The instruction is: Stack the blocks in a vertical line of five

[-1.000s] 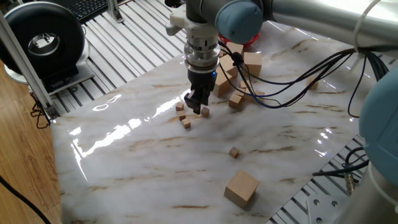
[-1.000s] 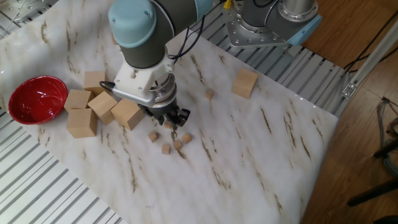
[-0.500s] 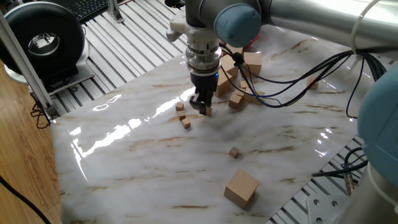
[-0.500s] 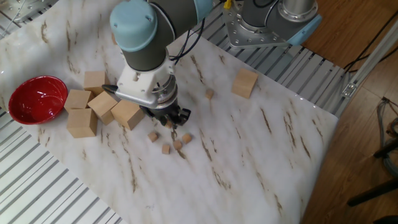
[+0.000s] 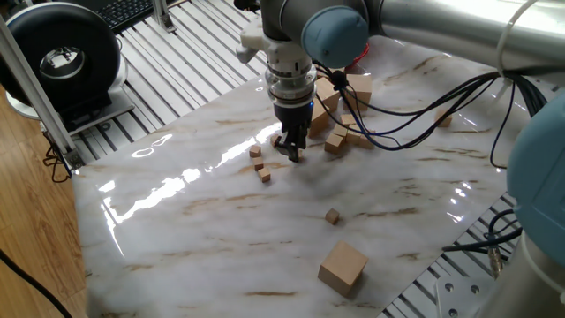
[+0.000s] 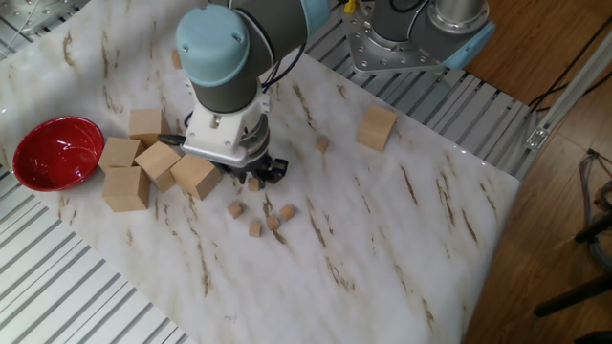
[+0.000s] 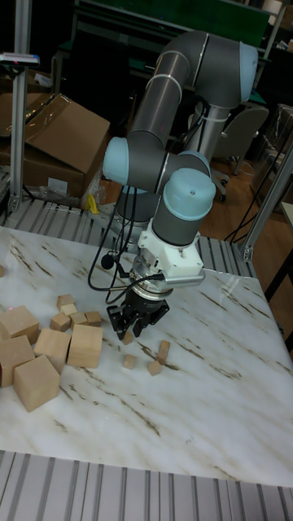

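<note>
gripper (image 7: 130,333) shifted toward 12 o'clock in the tall view, jaws narrow around a tiny plain light-wood cube (image 7: 129,336); firm hold: cannot tell | remaining cubes loose on marble bench (image 5: 221,238) | no stack yet

— Are you making out any lettering, labels or numbers anywhere?
— No, you are not getting anything readable: nothing in any of the three views is showing a word, brand, number or sign.

Small blocks (image 6: 256,222) scattered mid-table, larger cubes (image 6: 153,167) beside the bowl (image 6: 53,153), end effector (image 6: 256,179) between them
</note>
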Tool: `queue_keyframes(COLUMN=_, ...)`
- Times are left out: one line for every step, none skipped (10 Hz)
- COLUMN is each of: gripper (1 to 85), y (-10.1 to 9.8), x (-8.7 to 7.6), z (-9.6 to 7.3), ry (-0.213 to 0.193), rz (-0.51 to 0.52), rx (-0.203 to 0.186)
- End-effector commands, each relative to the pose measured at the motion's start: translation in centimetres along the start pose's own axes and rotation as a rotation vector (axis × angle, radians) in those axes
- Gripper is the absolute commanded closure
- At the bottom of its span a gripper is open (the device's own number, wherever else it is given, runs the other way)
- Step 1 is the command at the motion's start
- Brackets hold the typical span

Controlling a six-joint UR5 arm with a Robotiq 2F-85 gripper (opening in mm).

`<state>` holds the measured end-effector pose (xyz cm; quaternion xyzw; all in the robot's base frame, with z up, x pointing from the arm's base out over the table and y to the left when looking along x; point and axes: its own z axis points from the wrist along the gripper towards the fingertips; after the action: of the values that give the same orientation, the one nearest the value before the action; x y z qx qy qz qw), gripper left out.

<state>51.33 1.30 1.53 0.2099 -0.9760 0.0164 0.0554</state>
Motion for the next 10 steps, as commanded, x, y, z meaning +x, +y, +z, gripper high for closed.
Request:
queue_keyframes(gripper=47.0, y=0.03, x=-0.43, z=0.33, ry=-0.019, rz=-0.008, rx=-0.007)
queue_keyframes(gripper=47.3, y=0.09, x=-0.49, z=0.45, ry=-0.022, rz=-0.005, rx=-0.009)
queue_keyframes(gripper=49.0, y=0.09, x=-0.57, z=0.49, ry=-0.025, rz=0.0, rx=-0.009)
queue_keyframes(gripper=53.7, y=0.31, x=-0.76, z=0.49, ry=-0.032, rz=0.013, rx=-0.018)
queue_keyframes(gripper=57.7, y=0.57, x=-0.87, z=0.49, ry=-0.037, rz=0.03, rx=-0.028)
queue_keyframes(gripper=62.3, y=0.57, x=-0.92, z=0.49, ry=-0.038, rz=0.041, rx=-0.028)
queue_keyframes(gripper=64.0, y=0.55, x=-1.0, z=0.45, ry=-0.041, rz=0.045, rx=-0.026)
queue_keyframes(gripper=66.7, y=0.6, x=-1.03, z=0.29, ry=-0.041, rz=0.048, rx=-0.028)
queue_keyframes(gripper=67.0, y=0.54, x=-1.03, z=-0.03, ry=-0.041, rz=0.048, rx=-0.026)
queue_keyframes(gripper=67.3, y=0.44, x=-1.04, z=-0.41, ry=-0.043, rz=0.046, rx=-0.032)
